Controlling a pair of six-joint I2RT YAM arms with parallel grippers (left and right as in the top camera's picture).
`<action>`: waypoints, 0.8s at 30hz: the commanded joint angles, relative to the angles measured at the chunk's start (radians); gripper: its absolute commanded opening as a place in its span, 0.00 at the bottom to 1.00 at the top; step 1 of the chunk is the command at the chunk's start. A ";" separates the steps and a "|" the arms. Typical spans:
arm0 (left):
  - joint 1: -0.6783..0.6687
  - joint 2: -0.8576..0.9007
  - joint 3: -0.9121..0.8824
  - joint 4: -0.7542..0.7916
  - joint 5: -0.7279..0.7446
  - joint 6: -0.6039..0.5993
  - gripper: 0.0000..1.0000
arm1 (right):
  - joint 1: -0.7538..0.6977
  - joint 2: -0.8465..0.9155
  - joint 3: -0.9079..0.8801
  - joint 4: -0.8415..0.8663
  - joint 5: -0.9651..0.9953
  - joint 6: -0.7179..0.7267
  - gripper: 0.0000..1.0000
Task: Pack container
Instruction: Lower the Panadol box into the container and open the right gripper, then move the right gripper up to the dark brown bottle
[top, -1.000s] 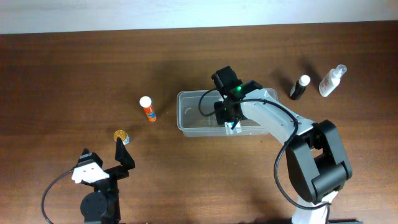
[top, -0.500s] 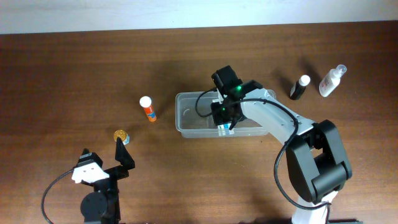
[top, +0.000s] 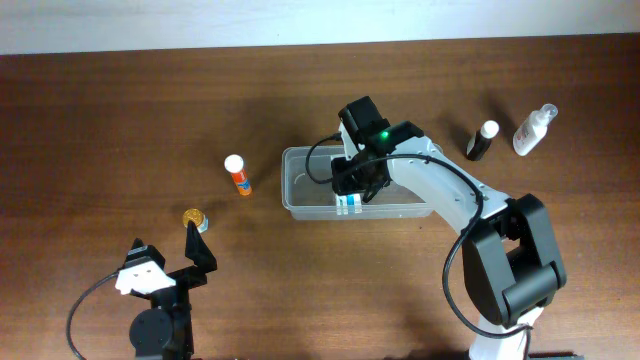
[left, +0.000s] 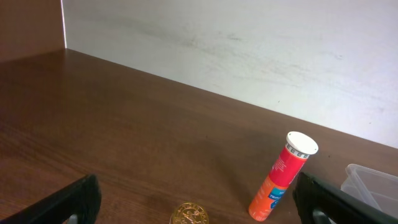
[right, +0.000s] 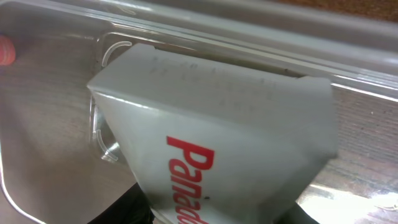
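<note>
The clear plastic container (top: 300, 180) sits mid-table. My right gripper (top: 352, 192) is inside it, shut on a white box with red lettering (right: 217, 149); the box's blue-and-white end shows in the overhead view (top: 347, 201). The box fills the right wrist view above the container floor (right: 43, 124). My left gripper (top: 170, 255) is open and empty at the near left. In the left wrist view a gold-capped small jar (left: 190, 214) lies between its fingers' line of sight, and an orange tube with a white cap (left: 283, 177) stands beyond.
The orange tube (top: 238, 176) and gold-capped jar (top: 194, 218) stand left of the container. A dark bottle with a white cap (top: 482, 141) and a clear spray bottle (top: 533, 130) stand at the far right. A corner of the container shows in the left wrist view (left: 373, 183).
My right gripper has moved left inside the container, carrying the white box. The left arm has not moved.
</note>
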 joint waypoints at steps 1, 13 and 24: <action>0.005 -0.003 -0.002 -0.002 -0.011 -0.006 0.99 | -0.001 -0.025 0.023 -0.001 -0.020 0.009 0.44; 0.005 -0.003 -0.002 -0.002 -0.011 -0.006 0.99 | -0.014 -0.030 0.023 -0.005 -0.012 0.009 0.45; 0.005 -0.003 -0.002 -0.002 -0.011 -0.006 0.99 | -0.106 -0.121 0.124 -0.149 -0.012 0.007 0.49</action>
